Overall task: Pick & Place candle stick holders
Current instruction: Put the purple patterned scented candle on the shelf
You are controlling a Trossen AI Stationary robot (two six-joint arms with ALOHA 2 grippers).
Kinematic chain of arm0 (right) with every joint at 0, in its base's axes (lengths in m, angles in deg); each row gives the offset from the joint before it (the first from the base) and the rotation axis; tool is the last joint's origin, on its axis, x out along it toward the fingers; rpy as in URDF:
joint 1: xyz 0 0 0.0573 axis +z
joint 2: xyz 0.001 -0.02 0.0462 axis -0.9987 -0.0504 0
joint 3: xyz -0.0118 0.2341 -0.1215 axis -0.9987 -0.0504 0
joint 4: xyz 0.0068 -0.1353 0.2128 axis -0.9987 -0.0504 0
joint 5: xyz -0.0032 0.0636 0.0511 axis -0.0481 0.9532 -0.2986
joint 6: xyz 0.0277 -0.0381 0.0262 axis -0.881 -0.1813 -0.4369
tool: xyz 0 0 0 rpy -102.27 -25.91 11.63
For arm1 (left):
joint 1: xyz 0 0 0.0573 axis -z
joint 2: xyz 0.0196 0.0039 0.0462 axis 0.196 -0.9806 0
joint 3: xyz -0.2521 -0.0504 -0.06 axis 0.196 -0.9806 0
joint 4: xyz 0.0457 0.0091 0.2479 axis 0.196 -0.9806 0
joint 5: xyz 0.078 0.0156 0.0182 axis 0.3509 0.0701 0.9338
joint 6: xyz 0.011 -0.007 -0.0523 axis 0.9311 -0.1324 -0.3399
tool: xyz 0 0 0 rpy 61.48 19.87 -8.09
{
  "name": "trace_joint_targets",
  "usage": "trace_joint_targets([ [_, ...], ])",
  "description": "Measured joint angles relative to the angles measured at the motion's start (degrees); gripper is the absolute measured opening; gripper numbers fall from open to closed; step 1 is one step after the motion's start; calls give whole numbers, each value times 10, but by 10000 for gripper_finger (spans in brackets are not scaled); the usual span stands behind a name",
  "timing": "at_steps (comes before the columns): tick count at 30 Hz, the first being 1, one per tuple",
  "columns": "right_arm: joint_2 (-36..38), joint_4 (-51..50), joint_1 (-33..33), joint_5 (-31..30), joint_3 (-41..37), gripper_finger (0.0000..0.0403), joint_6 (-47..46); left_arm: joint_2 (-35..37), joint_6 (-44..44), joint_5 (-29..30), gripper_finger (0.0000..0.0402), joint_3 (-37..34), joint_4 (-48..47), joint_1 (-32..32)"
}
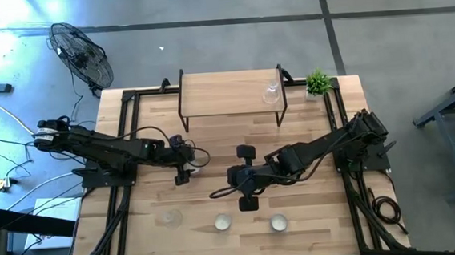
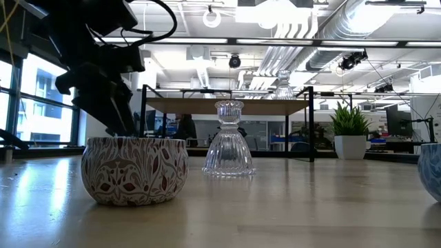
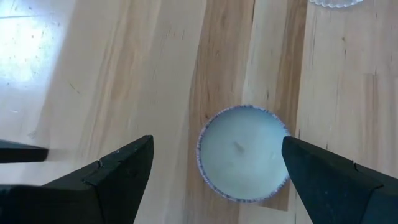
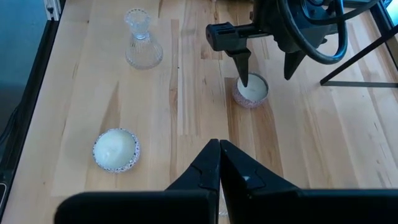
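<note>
The left gripper (image 1: pixel 184 175) hangs out in front of the raised wooden shelf (image 1: pixel 229 91), off its left end and about midway across the surface (image 1: pixel 313 210). Its jaws are spread wide, one on each side of a short tealight cup (image 3: pixel 244 152) with a white centre that sits on the wood. The right wrist view shows one finger tip down at the cup's rim, but whether it touches cannot be told. The right gripper (image 1: pixel 233 178) sits in front of the shelf's middle, just beside the left one, with its jaws pressed together and nothing between them (image 4: pixel 219 144). One clear glass stemmed holder (image 1: pixel 272 92) stands upright on top of the shelf near its right end. Well forward of the shelf, along the front edge, stand another glass holder (image 1: pixel 170 218), furthest left, and two more tealight cups, one (image 1: pixel 222 222) in front of the shelf's middle and one (image 1: pixel 278 222) in front of its right end. A small green plant (image 1: pixel 317 82) stands just beside the shelf's right end.
</note>
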Motion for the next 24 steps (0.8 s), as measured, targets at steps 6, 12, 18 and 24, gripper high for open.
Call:
trace_joint_targets([
  [6,0,0,0,0,0,1,0,0,-5,-8,349,0,-2,0],
  [12,0,0,0,0,0,1,-1,0,-7,-44,349,0,-3,0],
  [18,0,0,0,0,0,2,-6,0,-7,-41,349,0,-4,0],
  [24,0,0,0,2,0,1,-6,0,-5,-41,349,0,-6,0],
])
